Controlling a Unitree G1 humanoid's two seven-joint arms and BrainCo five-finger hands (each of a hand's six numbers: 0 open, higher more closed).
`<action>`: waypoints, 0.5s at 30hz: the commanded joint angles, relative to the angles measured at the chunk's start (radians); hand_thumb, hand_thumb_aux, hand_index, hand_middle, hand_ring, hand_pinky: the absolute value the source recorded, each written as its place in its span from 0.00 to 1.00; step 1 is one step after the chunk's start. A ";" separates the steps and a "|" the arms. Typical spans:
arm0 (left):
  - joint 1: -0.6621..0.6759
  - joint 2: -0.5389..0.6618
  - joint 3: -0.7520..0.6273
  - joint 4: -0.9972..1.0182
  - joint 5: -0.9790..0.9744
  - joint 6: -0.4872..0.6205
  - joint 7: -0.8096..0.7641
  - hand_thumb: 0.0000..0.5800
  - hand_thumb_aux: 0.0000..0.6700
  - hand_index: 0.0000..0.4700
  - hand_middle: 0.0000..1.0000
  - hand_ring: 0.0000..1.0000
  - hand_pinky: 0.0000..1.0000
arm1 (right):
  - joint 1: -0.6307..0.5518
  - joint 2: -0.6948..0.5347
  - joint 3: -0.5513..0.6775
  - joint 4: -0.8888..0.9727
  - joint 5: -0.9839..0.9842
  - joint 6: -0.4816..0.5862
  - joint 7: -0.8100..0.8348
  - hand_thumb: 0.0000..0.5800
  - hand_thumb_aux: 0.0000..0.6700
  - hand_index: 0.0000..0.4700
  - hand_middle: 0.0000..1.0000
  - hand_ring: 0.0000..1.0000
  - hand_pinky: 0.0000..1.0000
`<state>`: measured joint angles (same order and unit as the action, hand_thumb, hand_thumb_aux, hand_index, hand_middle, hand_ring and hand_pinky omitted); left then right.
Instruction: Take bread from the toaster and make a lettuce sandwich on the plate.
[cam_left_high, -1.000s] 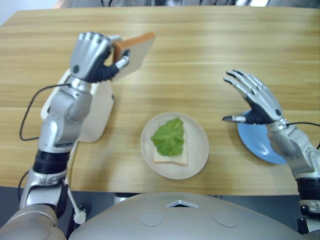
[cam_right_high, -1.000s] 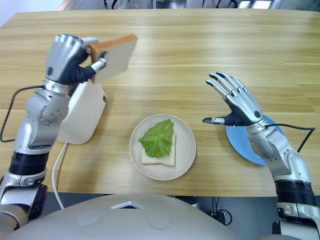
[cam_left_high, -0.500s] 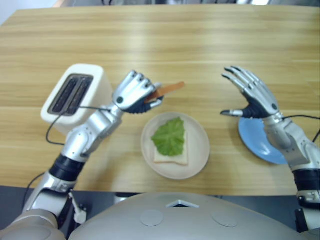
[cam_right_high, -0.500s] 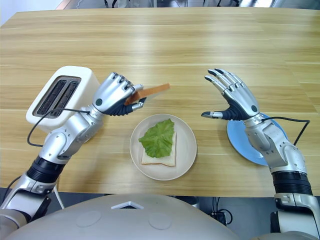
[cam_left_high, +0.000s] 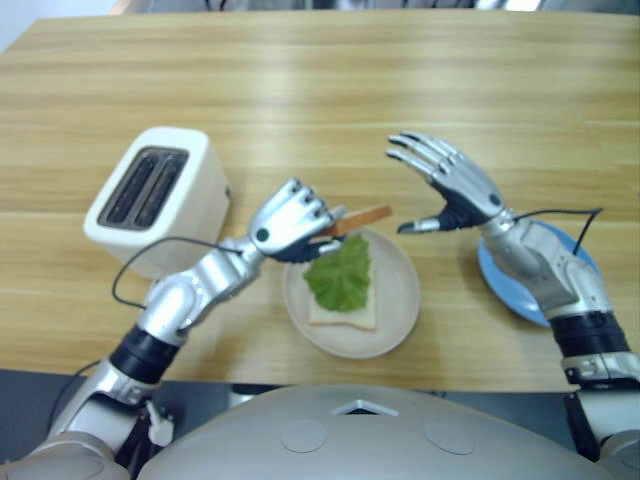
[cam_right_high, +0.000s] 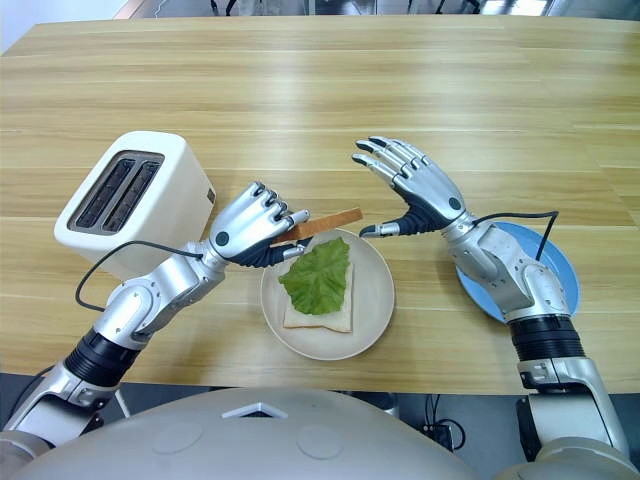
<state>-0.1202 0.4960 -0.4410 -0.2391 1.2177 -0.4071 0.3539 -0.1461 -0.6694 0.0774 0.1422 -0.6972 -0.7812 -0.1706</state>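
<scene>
My left hand (cam_right_high: 252, 228) is shut on a slice of bread (cam_right_high: 325, 222), held nearly upright and edge-on just above the far rim of the beige plate (cam_right_high: 375, 302). On that plate lies another bread slice (cam_right_high: 318, 315) with a green lettuce leaf (cam_right_high: 315, 277) on top. The white toaster (cam_right_high: 128, 201) stands to the left, its slots empty. My right hand (cam_right_high: 412, 187) hovers open, fingers spread, just right of the held slice and above the plate's far right rim.
A blue plate (cam_right_high: 548, 264) lies at the right, partly under my right forearm. A black cord (cam_right_high: 105, 270) loops over my left arm. The far half of the wooden table (cam_right_high: 320, 80) is bare.
My left hand carried the bread from above the toaster down and right to the plate's far rim, turning it edge-on. My right hand moved left toward the plate, still open.
</scene>
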 joint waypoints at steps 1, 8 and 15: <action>0.011 0.016 -0.028 0.020 0.048 -0.005 0.023 1.00 1.00 0.98 1.00 1.00 1.00 | -0.002 0.008 0.034 -0.021 0.000 -0.014 0.029 0.00 0.00 0.00 0.00 0.00 0.00; 0.028 0.019 -0.085 0.060 0.105 -0.003 0.062 1.00 1.00 0.98 1.00 1.00 1.00 | 0.021 0.008 0.069 -0.057 0.015 -0.035 0.072 0.00 0.00 0.00 0.00 0.00 0.00; 0.024 0.018 -0.136 0.093 0.158 0.013 0.078 1.00 1.00 0.98 1.00 1.00 1.00 | 0.056 -0.006 0.081 -0.098 0.053 -0.055 0.126 0.00 0.00 0.00 0.00 0.00 0.00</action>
<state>-0.0953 0.5037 -0.5610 -0.1657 1.3584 -0.3995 0.4276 -0.1001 -0.6671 0.1527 0.0625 -0.6669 -0.8273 -0.0723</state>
